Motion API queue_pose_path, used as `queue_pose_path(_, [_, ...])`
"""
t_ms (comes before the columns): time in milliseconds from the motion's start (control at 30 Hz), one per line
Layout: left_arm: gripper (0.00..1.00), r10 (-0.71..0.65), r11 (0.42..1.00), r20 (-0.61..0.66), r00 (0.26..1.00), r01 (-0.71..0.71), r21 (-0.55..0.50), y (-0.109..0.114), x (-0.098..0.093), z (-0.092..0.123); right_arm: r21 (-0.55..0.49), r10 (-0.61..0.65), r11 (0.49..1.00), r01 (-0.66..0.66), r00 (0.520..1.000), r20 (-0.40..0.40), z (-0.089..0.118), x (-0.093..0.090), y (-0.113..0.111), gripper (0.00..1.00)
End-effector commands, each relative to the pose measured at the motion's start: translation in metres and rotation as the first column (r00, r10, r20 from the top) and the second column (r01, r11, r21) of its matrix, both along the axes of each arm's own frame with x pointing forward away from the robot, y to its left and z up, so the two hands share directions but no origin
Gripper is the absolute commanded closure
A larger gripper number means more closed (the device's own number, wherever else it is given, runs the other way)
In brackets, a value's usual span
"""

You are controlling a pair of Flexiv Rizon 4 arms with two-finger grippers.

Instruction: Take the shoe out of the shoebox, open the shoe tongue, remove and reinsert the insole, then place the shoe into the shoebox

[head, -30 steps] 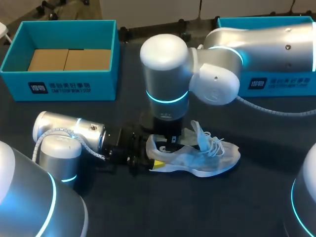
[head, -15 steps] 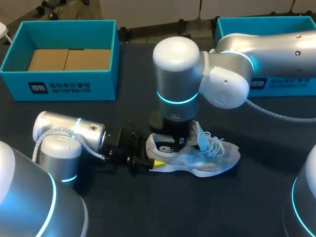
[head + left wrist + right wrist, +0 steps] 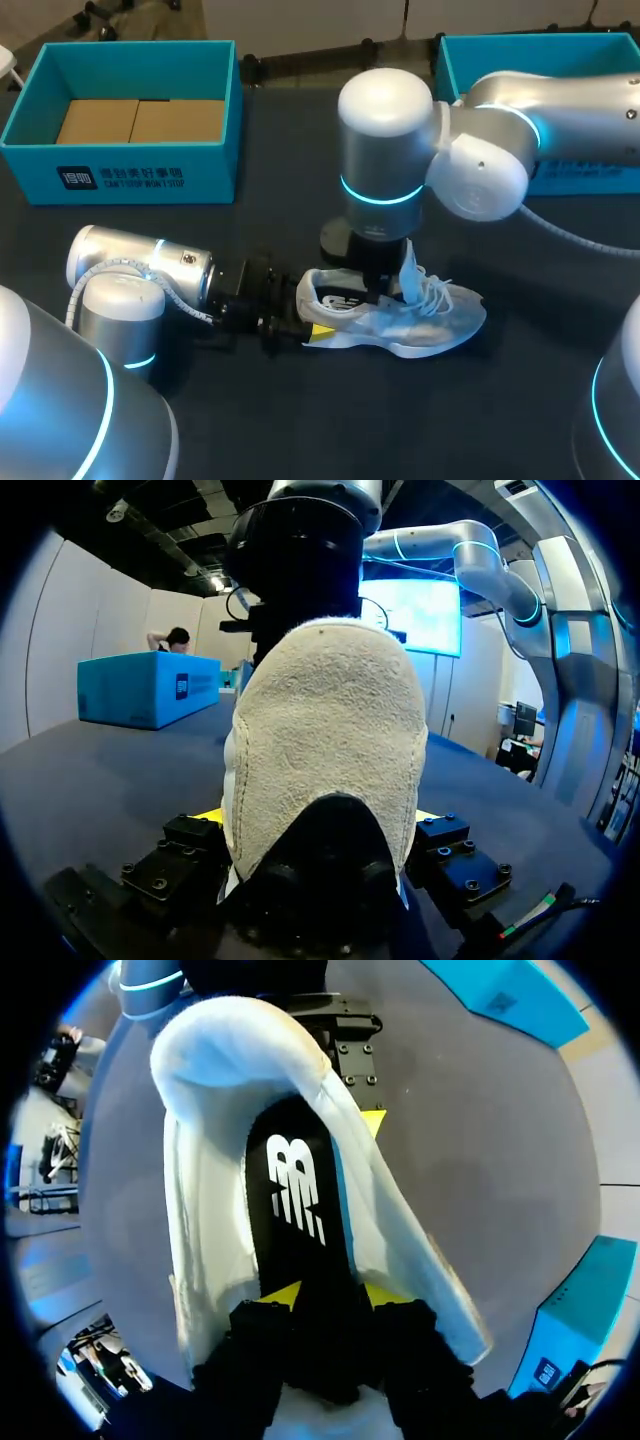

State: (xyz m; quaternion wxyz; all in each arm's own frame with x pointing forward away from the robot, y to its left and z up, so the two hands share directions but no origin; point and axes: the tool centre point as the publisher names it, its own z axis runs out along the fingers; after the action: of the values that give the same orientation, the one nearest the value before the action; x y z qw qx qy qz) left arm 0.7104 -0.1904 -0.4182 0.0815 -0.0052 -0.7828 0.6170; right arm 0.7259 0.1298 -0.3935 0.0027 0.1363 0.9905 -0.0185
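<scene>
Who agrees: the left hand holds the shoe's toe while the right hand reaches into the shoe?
Wrong: the left hand holds the shoe by its heel, not its toe, as the head view shows. The right hand reaches into it.

Head view: even, diffuse overhead light. Dark worktop (image 3: 520, 400) reads matte. Soft highlights on the white shell of the right arm (image 3: 385, 100); faint shadow beside the shoe (image 3: 420, 325). Left wrist view: heel brightly lit from above. Right wrist view: shoe collar near white-out, insole (image 3: 295, 1190) very dark.
</scene>
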Motion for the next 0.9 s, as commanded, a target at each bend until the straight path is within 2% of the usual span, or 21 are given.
queue_pose_path(33, [1.00,0.000,1.000,0.000,1.000,0.000,0.001,0.000,-0.001,-0.004,0.012,0.006,1.000,-0.005,1.000,-0.019,-0.012,0.004,-0.002,0.58])
queue_pose_path(267, [1.00,0.000,1.000,0.000,1.000,0.000,0.001,0.000,-0.001,-0.004,0.021,0.013,1.000,-0.011,0.997,-0.071,-0.029,-0.002,0.000,0.57])
queue_pose_path(567, [1.00,0.000,1.000,0.000,1.000,0.000,0.001,0.000,-0.001,-0.004,0.010,0.016,1.000,-0.015,0.985,-0.171,-0.045,-0.029,0.002,0.56])
queue_pose_path(900, [1.00,0.000,1.000,0.000,1.000,0.000,0.001,0.000,-0.001,-0.004,-0.002,-0.002,1.000,0.002,0.980,-0.200,-0.043,-0.053,-0.006,0.77])
